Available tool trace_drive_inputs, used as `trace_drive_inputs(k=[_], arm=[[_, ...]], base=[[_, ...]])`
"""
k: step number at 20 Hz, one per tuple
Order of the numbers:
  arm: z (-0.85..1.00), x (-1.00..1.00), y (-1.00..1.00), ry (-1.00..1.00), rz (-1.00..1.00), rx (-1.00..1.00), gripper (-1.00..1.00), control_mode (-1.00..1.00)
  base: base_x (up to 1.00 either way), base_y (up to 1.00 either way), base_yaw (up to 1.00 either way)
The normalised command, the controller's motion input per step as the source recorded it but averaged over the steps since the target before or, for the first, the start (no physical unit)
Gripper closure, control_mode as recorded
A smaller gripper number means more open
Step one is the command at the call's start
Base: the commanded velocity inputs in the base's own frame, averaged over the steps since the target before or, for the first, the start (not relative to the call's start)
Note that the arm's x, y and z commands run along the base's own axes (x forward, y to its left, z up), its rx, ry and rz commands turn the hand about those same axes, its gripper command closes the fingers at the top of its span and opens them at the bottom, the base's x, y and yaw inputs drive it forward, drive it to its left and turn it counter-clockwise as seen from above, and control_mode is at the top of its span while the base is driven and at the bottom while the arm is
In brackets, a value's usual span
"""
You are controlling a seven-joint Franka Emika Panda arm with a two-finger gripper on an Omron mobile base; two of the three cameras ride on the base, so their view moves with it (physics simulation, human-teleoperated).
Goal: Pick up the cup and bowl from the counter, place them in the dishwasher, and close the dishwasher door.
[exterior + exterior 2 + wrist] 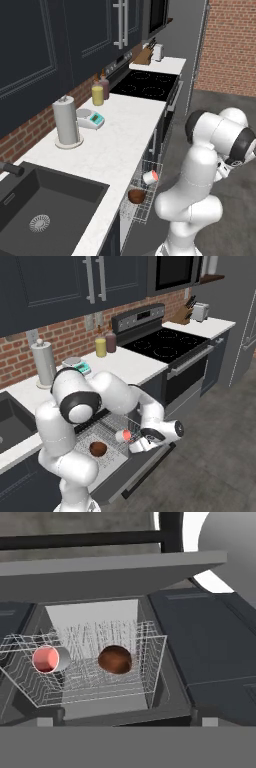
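Note:
The dishwasher door hangs open and the wire rack is pulled out below the counter. In the rack the cup lies on its side, its salmon-red top facing outward. The dark brown bowl sits in the rack to its left. From the left base view the cup is beyond the bowl. The hand view looks into the rack, with the cup left of the bowl. My gripper hovers high above and in front of the open dishwasher, well away from the cup, open and holding nothing.
On the counter stand a paper-towel roll, a teal-and-white scale and two bottles. A black sink lies at the near end. The black stove stands to the right of the dishwasher, past a dark blue cabinet. Bare floor spreads in front of it.

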Motion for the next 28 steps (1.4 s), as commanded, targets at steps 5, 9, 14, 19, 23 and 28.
trace_drive_inputs(k=[5,9,14,19,23,28], arm=[[-0.16,-0.36,-1.0,0.01,0.0,0.16,-1.0,-1.0],[-0.56,-0.12,-0.99,0.02,0.0,0.18,-1.0,-1.0],[-0.84,0.0,-0.78,0.0,0.0,0.24,-1.0,-1.0],[-1.0,0.0,-0.39,0.0,0.0,0.28,-1.0,-1.0],[-0.98,0.01,-0.04,0.0,0.0,0.3,-1.0,-1.0],[-0.71,0.23,0.1,0.0,0.0,0.32,-1.0,-1.0]], base=[[0.0,0.0,0.0],[0.0,0.0,0.0],[0.0,0.0,0.0],[0.0,0.0,0.0],[0.0,0.0,0.0],[0.0,0.0,0.0]])
